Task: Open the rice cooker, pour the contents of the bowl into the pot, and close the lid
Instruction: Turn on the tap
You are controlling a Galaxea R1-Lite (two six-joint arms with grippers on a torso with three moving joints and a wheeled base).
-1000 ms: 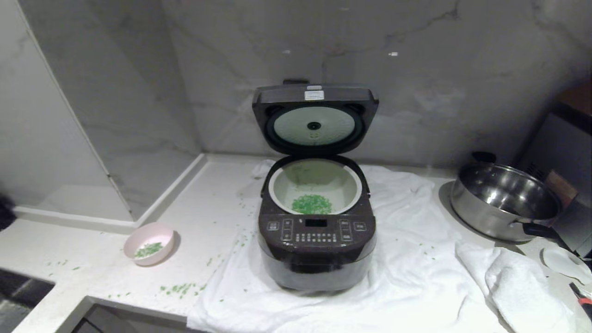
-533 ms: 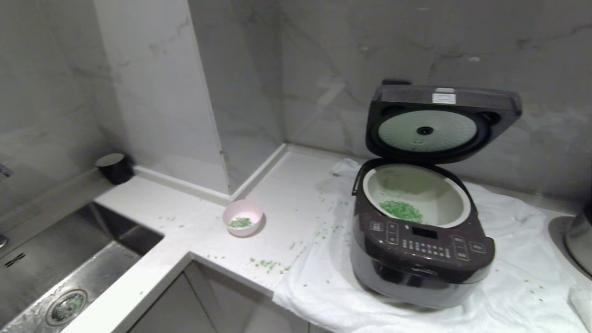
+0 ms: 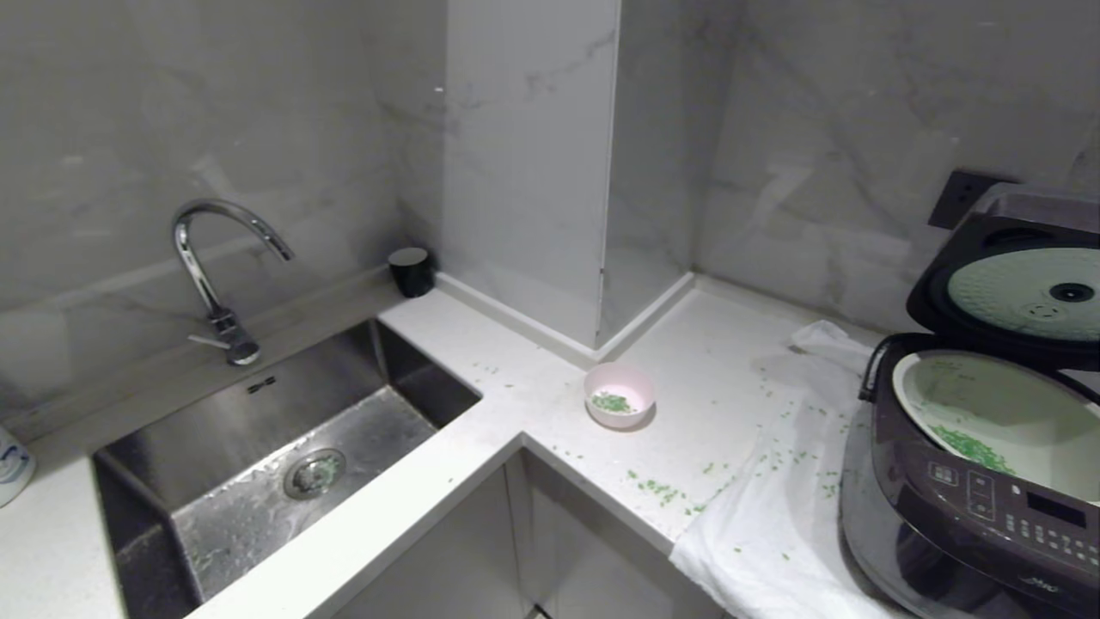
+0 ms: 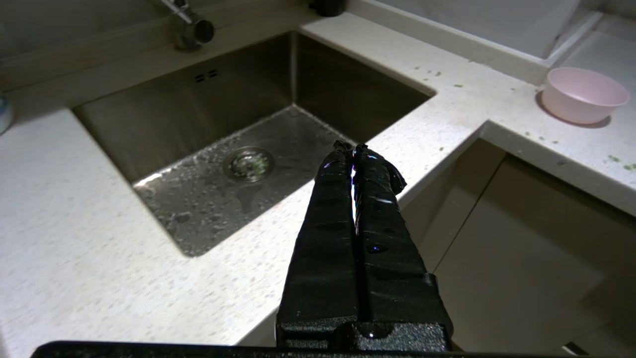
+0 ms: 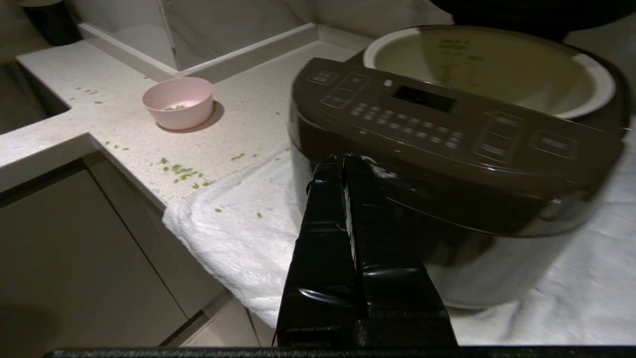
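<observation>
Swinging left, the head camera now puts the rice cooker (image 3: 980,456) at the right edge and brings a sink (image 3: 284,447) and tap (image 3: 215,266) into sight; nothing on the counter (image 3: 550,413) itself has shifted. Lid (image 3: 1014,284) up, green contents (image 3: 971,447) in the pot (image 3: 1014,413), more in the pink bowl (image 3: 619,404) near the corner. Left wrist view: left gripper (image 4: 353,149) over the sink edge, fingers pressed together, empty. Right wrist view: right gripper (image 5: 343,161) before the cooker's front, fingers together too.

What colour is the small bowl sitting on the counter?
Pale pink outside and inside; the bowl shows best in the right wrist view.
</observation>
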